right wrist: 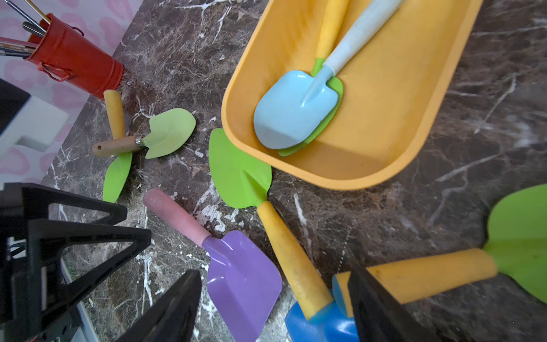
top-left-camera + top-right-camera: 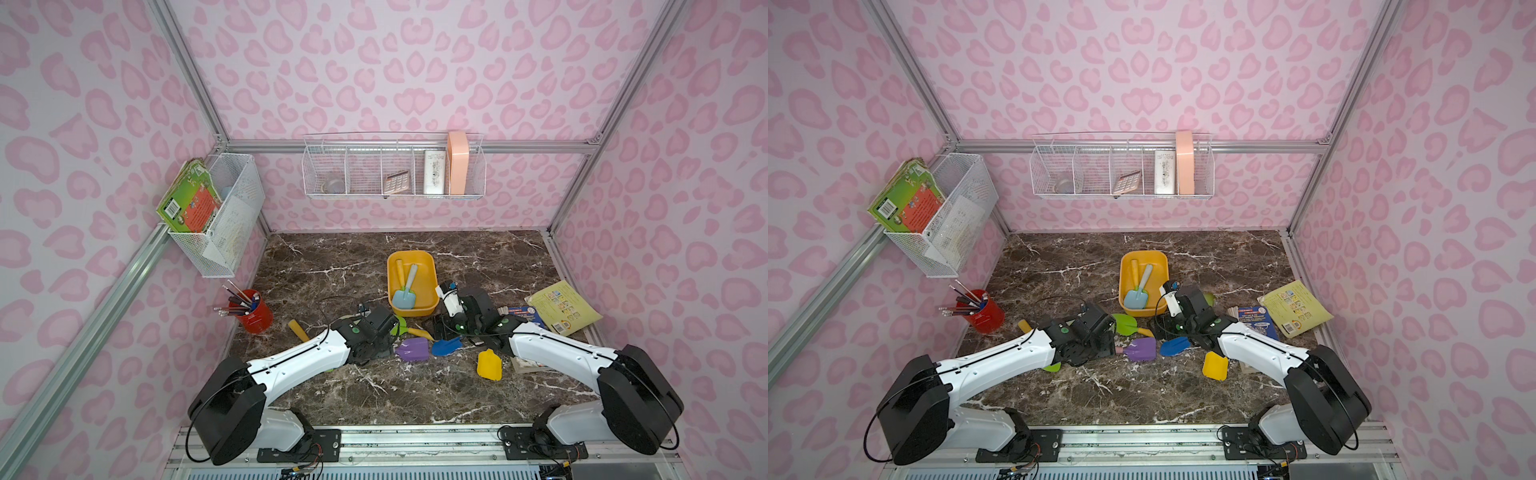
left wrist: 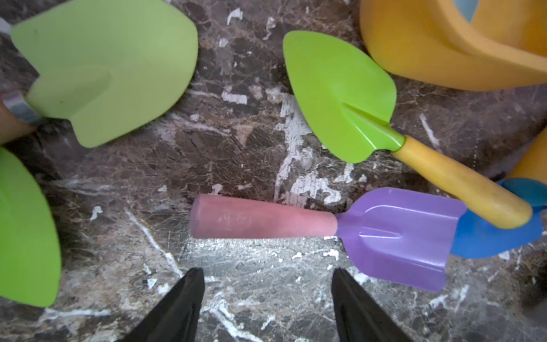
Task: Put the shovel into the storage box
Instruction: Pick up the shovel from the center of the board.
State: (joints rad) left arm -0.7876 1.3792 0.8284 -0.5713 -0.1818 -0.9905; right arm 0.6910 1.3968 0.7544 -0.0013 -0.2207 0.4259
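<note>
Progress: judged partial; two shovels stowed, several left outside.
Left end effector: released, empty, front-left of the storage box, by the purple shovel.
Loose shovels: purple, bright green shovel, blue shovel; glossy blades, matte tapered handles, on the marbled surface before the box.
Storage box: smooth orange-yellow tub, rounded corners; holds the light-blue shovel over a green shovel.
Right end effector: released, gripping nothing, front-right of the box.
</note>
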